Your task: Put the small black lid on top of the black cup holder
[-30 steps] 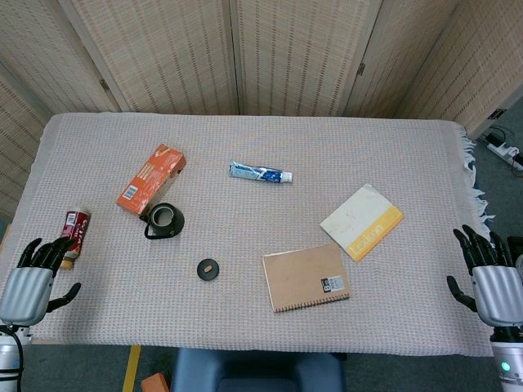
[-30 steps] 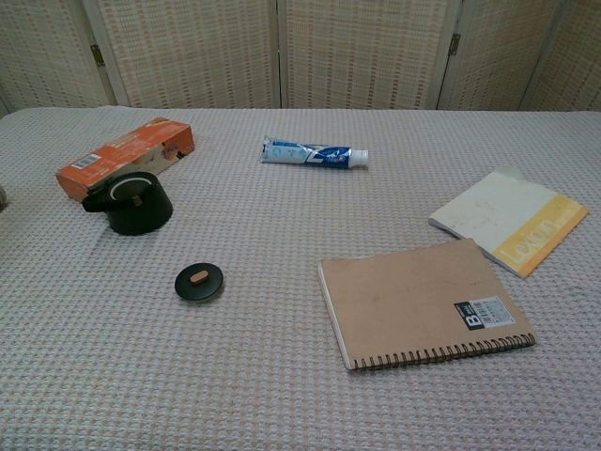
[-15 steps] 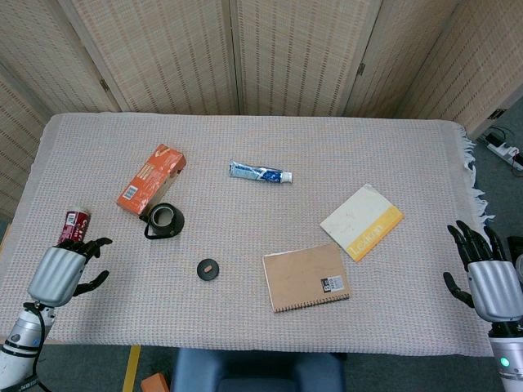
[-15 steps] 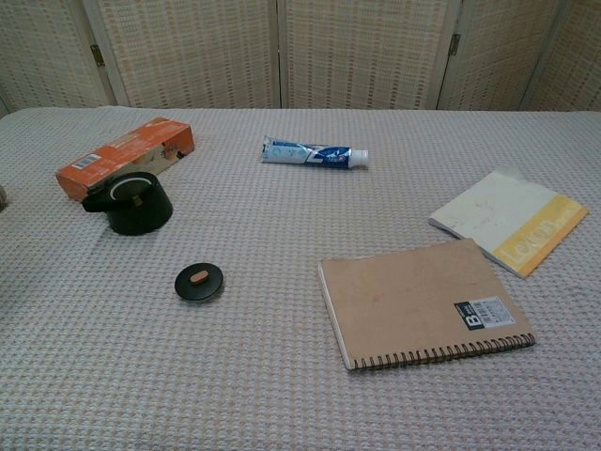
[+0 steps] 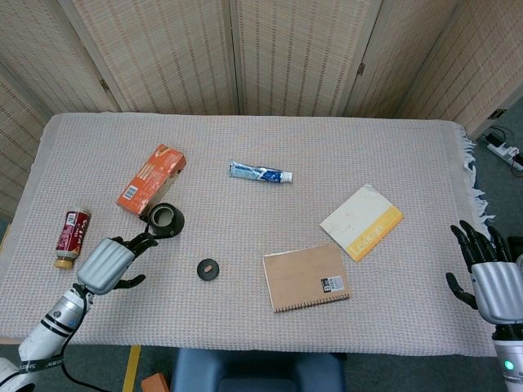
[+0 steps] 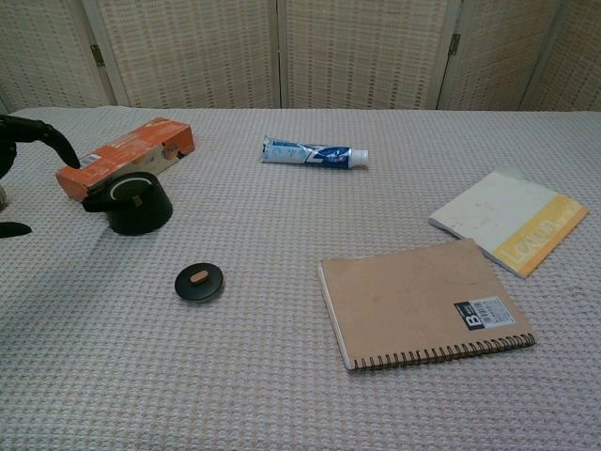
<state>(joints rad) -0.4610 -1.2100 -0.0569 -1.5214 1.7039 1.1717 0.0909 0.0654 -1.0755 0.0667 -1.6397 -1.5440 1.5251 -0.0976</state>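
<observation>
The small black lid [image 5: 209,269] [image 6: 199,282], round with a tan knob, lies flat on the woven tablecloth. The black cup holder [image 5: 164,220] [image 6: 134,203] stands up and to the left of it, open at the top. My left hand [image 5: 110,263] hovers over the cloth just left of the lid and below the holder, fingers apart and empty; only its fingertips [image 6: 42,134] show at the chest view's left edge. My right hand [image 5: 493,278] stays open beyond the table's right edge, holding nothing.
An orange box [image 5: 150,179] lies right behind the holder. A small red bottle [image 5: 70,238] lies at the left. A toothpaste tube [image 5: 261,172] lies mid-table, a brown spiral notebook [image 5: 306,278] and a white and yellow booklet [image 5: 361,220] to the right.
My left hand has moved right from the table's left edge, past the red bottle, to a spot near the lid and holder. The right hand has barely shifted.
</observation>
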